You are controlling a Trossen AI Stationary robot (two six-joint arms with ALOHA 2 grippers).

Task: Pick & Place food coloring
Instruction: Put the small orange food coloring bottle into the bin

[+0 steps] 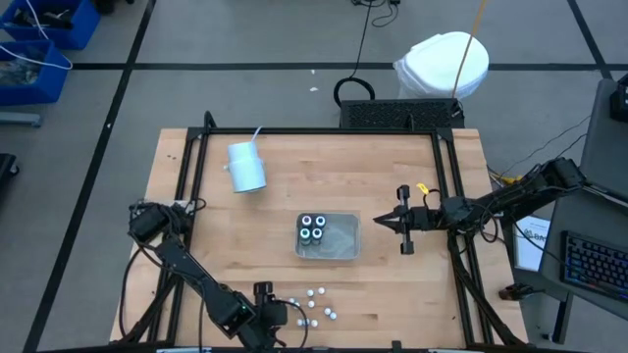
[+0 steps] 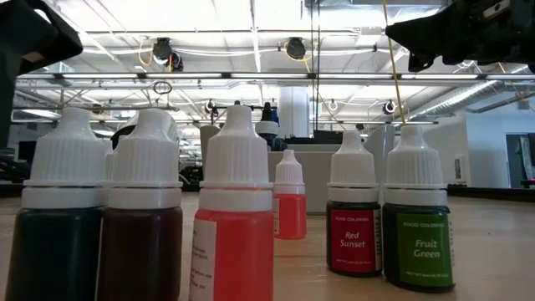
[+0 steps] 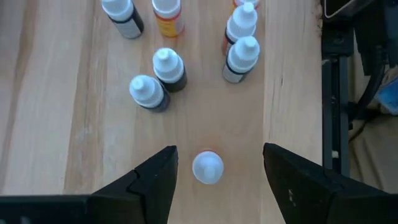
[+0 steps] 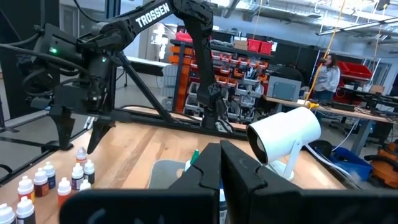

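Observation:
Several tiny white-capped food coloring bottles stand upright on the table near its near edge; the low view shows them close up with red, dark and green bodies. My left gripper is open above them, a finger on either side of one orange-bodied bottle, apart from it. A few slightly larger dark bottles with white and green-ringed tops stand in the clear tray. My right gripper is shut, empty, just right of the tray.
A white lamp-like cylinder with a cable stands on a bracket toward the table's far left. A black frame runs along the table's left, right and far sides. Bare wood lies between the tray and the bottles.

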